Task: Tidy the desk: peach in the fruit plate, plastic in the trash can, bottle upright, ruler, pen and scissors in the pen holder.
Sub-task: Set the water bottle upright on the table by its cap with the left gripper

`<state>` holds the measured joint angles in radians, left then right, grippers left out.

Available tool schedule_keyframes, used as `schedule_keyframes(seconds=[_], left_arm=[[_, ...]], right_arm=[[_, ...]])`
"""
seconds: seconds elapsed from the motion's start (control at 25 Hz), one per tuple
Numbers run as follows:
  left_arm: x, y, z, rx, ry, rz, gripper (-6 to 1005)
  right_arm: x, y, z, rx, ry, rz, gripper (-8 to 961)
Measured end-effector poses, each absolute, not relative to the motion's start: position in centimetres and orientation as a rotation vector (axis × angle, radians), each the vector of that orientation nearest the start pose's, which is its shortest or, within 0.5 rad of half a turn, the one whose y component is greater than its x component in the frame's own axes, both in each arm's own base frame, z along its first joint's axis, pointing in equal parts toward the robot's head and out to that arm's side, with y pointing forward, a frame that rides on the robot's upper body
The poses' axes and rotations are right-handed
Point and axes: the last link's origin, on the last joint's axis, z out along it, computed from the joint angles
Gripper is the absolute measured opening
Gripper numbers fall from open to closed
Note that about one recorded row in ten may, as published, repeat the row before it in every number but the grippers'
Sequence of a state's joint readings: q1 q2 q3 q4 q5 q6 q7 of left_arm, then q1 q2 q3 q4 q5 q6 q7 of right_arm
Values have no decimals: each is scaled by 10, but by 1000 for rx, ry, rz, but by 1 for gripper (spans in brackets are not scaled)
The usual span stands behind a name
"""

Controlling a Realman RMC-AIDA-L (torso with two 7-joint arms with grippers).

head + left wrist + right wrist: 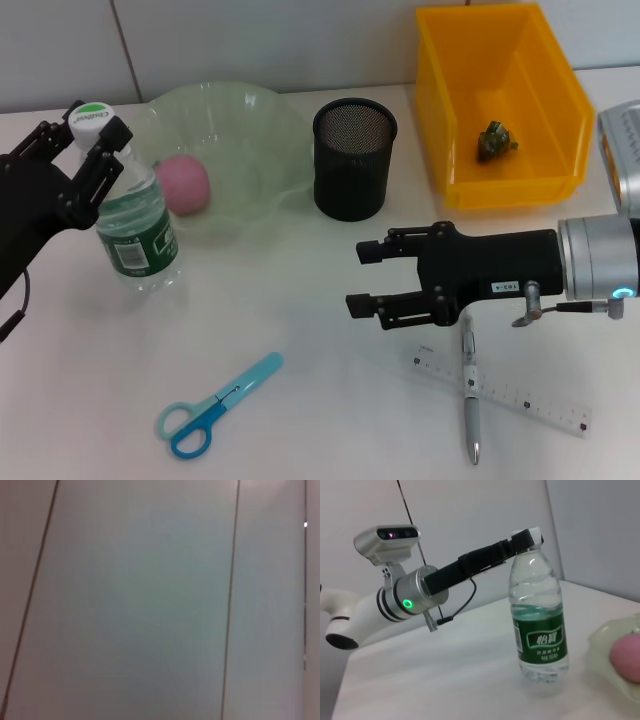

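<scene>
While the left claw [88, 135] grips the cap of the upright bottle [137, 225] near the tabletop's left edge, its fingers closed on the neck, the right claw [366, 279] hovers mid-tabletop, parted and holding nothing. The peach [183, 184] lies in the fruit plate [255, 130] and the plastic [496, 140] in the trash can [440, 120]. The scissors [215, 405], pen [470, 395] and ruler [540, 405] lie along the front edge, outside the pen holder [353, 160]. A sideways pull on release could topple the bottle.
</scene>
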<state>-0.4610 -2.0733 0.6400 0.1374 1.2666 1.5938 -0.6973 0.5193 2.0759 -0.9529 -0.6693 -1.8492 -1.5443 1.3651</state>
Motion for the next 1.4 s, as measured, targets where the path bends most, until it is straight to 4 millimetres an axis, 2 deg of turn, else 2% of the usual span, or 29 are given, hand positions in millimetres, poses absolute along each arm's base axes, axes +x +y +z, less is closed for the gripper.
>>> schedule_keyframes(seconds=[0.44, 0.52, 0.84, 1.4], left_arm=[[-282, 306, -9, -1916, -440, -1184, 482], [-284, 303, -18, -1905, -447, -1146, 483], [-284, 301, -25, -1871, -465, -1117, 488], [-284, 298, -33, -1870, -419, -1057, 496]], right_arm=[[243, 323, -24, -2859, 461, 673, 736], [243, 323, -24, -2859, 460, 672, 736], [244, 323, -24, -2861, 448, 664, 736], [245, 321, -25, -2871, 448, 656, 735]])
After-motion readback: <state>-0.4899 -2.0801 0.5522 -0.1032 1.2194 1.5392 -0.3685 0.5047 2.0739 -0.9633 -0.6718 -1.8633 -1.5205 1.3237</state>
